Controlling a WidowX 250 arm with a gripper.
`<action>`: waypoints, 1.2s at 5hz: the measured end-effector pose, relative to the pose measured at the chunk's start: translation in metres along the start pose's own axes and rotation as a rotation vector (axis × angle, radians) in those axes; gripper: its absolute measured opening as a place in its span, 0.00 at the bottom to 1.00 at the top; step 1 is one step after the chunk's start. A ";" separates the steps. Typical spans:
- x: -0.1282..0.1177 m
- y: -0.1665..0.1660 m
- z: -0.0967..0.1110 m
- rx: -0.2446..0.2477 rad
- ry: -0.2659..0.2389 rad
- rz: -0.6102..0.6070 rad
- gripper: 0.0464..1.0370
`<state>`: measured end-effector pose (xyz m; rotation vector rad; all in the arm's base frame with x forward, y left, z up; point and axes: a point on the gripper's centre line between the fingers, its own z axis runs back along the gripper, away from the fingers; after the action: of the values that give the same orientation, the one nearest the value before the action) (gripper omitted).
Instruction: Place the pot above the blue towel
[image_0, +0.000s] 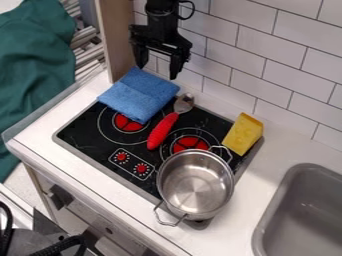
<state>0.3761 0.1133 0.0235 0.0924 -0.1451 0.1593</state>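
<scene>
Steel pot (195, 185), upright over the near right part of the cooktop (83, 135); handle-to-handle axis running from lower left to upper right. Blue towel (138, 93), folded, at the cooktop's far left corner. Gripper (158, 73), pointing down, fingers spread wide, holding nothing.

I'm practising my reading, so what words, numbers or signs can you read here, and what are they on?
Small white marks around the two round red knobs on the black stovetop: too small to read.
Shiny round metal pot, folded blue cloth towel: no writing I can see.
</scene>
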 end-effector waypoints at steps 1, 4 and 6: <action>-0.013 -0.003 -0.018 -0.011 0.054 0.002 0.96; -0.084 -0.076 0.006 -0.042 0.037 -0.045 0.96; -0.128 -0.137 0.026 -0.064 0.035 -0.026 0.96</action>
<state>0.2698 -0.0430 0.0184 0.0275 -0.1137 0.1297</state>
